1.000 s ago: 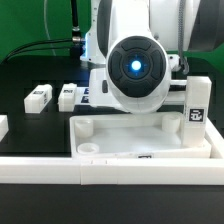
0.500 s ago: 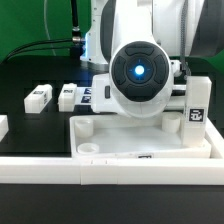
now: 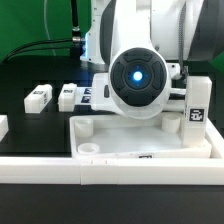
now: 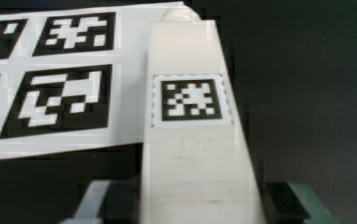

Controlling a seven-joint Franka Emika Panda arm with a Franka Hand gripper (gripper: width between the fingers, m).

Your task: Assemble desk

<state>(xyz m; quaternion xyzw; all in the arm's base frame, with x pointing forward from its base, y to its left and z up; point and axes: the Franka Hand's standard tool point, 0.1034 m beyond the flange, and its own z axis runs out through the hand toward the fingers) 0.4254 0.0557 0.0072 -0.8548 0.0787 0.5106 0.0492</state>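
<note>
pincer (image 4: 193, 198): narrowed, one finger (image 4: 104, 200) on each side of a white square leg (image 4: 193, 110); whether they press it, cannot tell. leg: flat, tag up, on the black bench (image 4: 308, 90), just beside the marker board (image 4: 50, 80). room: green backdrop (image 3: 30, 25). tabletop (image 3: 150, 152): tray, rim up, near the front rail (image 3: 110, 172); upright leg (image 3: 197, 108) at its corner on the exterior view's right; loose legs (image 3: 38, 97) lying apart.

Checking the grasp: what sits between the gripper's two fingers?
In the wrist view, a white tagged leg lies between them; the gripper straddles it, though contact is unclear.
</note>
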